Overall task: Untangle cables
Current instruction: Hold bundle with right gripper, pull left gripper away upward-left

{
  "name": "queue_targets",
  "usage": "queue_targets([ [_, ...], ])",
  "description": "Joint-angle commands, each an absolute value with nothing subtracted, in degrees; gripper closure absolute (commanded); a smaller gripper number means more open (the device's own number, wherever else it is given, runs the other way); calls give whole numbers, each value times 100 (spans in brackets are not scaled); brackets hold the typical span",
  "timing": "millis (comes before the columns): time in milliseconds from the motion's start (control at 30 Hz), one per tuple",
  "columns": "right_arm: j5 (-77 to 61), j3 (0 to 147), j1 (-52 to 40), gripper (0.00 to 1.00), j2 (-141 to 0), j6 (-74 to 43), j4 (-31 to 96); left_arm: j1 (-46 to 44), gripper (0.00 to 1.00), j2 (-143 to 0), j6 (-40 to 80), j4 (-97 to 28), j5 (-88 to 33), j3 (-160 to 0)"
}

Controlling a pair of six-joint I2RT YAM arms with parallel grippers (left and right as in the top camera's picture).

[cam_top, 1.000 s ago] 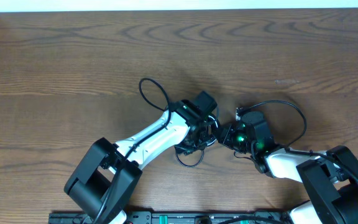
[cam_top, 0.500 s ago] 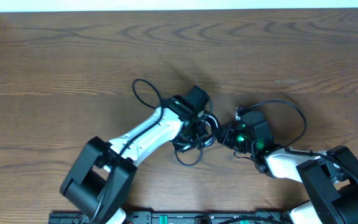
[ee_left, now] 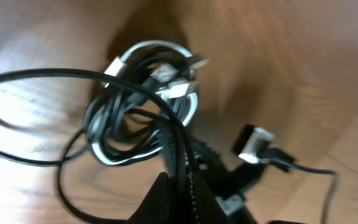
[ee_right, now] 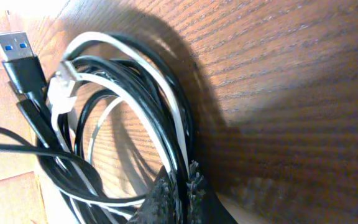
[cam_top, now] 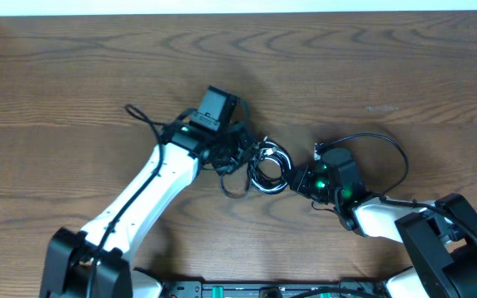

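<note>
Left gripper (ee_left: 182, 186): my fingers are pressed together on one black cord (ee_left: 160, 118) that runs up out of them and across the bundle.
Right gripper (ee_right: 180, 186): pinched tight on the near edge of the bundle, with black strands and the white cord (ee_right: 160, 81) passing between the tips.
Knot of cables (cam_top: 269, 164): it lies on the wooden table (cam_top: 387, 66) between my two grippers, a small coil touching only the right one, with a slack black loop (cam_top: 235, 187) hanging out toward me.
Loose ends: a blue-tongued USB plug (ee_right: 18, 53) sticks out at the coil's far side in my right wrist view, and a silver-tipped plug (ee_left: 252, 142) lies just beside the coil in my left.
Step in hand: as I judge it, I anchor the coil with the right and draw the one black cord out with the left.
How I'd do it well: pull slowly and low along the table, away from the right gripper, so the strand slides rather than cinching.
What to watch: if the whole coil starts travelling with the cord, the strand is wrapped under others, and I should ease off and regrip nearer a plug end.
Risk: my right grip spans several strands, so it may be clamping the very cord I pull.
</note>
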State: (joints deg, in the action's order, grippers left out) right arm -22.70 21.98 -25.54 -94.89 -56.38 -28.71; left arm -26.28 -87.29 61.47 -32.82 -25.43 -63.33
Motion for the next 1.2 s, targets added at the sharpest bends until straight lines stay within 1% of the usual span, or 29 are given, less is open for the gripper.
queue_targets([
  [0, -1942, 2014, -2593, 99, -9714, -5566, -2685, -2515, 92, -8569, 6117, -3096, -2598, -6366],
  [200, -1940, 2014, -2593, 99, -9714, -5568, -2685, -2342, 92, -8562, 6114, -2941, -2591, -6366],
  [300, -1940, 2014, -2593, 99, -9714, -5566, -2685, -2259, 92, -8562, 6069, -2965, -2386, -6366],
  [500, -1938, 2014, -2593, 99, -9714, -5568, -2687, -2239, 92, -8562, 5546, -3103, -2115, -6366],
  [667, -1872, 2014, -2593, 99, -9714, -5568, -2689, -2239, 92, -8562, 4683, -3120, -2174, -6366],
  [867, -1874, 2014, -2593, 99, -9714, -5566, -2687, -1964, 92, -8538, 4364, -3114, -3009, -6591],
  [1167, -1865, 2014, -2593, 99, -9714, -5566, -2687, -1551, 92, -8342, 4355, -3041, -4303, -7087],
])
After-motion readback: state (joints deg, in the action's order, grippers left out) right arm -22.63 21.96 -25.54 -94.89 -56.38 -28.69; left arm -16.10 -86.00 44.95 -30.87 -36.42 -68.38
